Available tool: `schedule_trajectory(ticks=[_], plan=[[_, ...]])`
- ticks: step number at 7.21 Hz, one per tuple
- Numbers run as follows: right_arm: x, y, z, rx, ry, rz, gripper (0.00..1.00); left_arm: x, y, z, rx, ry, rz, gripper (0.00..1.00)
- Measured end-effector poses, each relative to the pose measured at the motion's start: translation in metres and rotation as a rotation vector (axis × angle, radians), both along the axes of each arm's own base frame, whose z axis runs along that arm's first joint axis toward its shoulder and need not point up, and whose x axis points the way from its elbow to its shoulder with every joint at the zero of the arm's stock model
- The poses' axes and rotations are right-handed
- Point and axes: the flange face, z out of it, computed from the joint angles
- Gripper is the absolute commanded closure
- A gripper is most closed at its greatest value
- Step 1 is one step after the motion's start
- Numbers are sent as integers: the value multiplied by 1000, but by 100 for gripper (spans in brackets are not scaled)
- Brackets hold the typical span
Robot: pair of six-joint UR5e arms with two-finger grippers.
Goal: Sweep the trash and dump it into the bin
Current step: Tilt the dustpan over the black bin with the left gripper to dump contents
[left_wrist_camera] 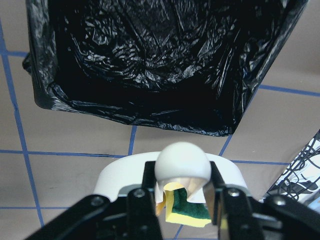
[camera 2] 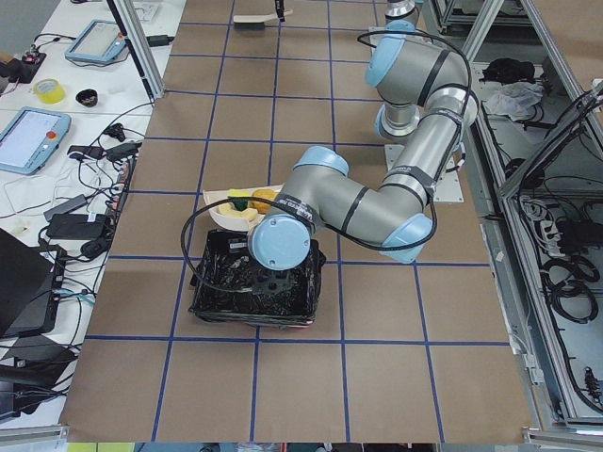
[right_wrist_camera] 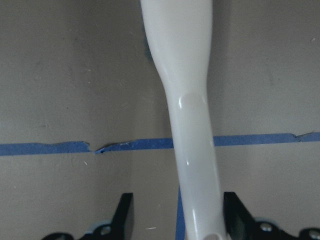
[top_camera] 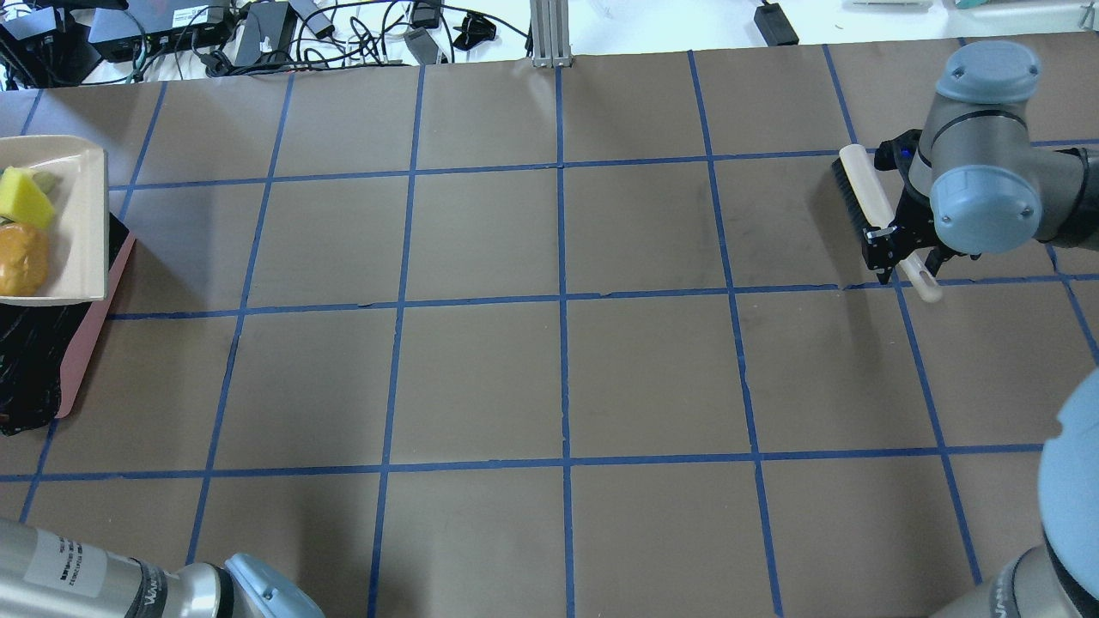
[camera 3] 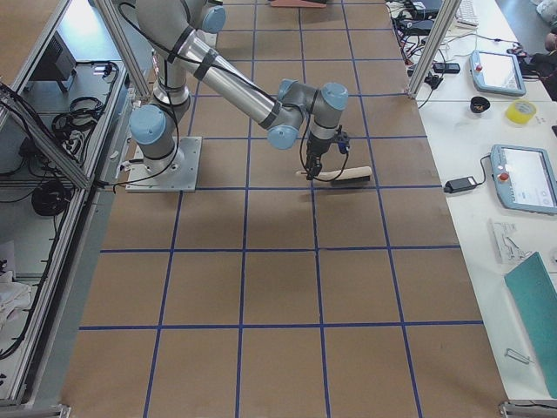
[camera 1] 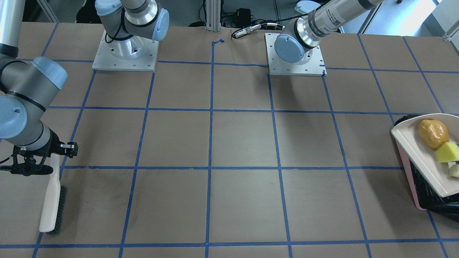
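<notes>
Lower centre of the wrist view: left gripper (left_wrist_camera: 182,192) pinching the dustpan (left_wrist_camera: 115,175) handle, trash (camera 1: 433,133) aboard, at the edge of the bin (camera 1: 408,181). Dumping step in hand; next, likely reaching forward and tipping. Far off, right gripper (top_camera: 903,262) spread around the brush (top_camera: 859,193) on the table (top_camera: 558,386).

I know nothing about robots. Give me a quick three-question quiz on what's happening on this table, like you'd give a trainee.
1. True or false: the orange lump, the sponge and the pale slice all sit in the dustpan.
2. Fill in: the bin is lined with a ___ plastic bag.
3. The right hand has its fingers either side of which thing? A) the brush B) the sponge C) the bin

Key: 1 true; 2 black; 3 A.
</notes>
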Motion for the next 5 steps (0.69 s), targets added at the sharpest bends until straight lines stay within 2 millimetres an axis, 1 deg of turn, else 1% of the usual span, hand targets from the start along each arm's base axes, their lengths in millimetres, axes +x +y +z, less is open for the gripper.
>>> schedule_trajectory(ticks=[2,5], plan=[[0,-1,-1,-6,-2,-1,1,30,18,8,-11,5,34,100],[0,-1,-1,-3,-3,0,1,79,48,10,-40,-16,100,100]])
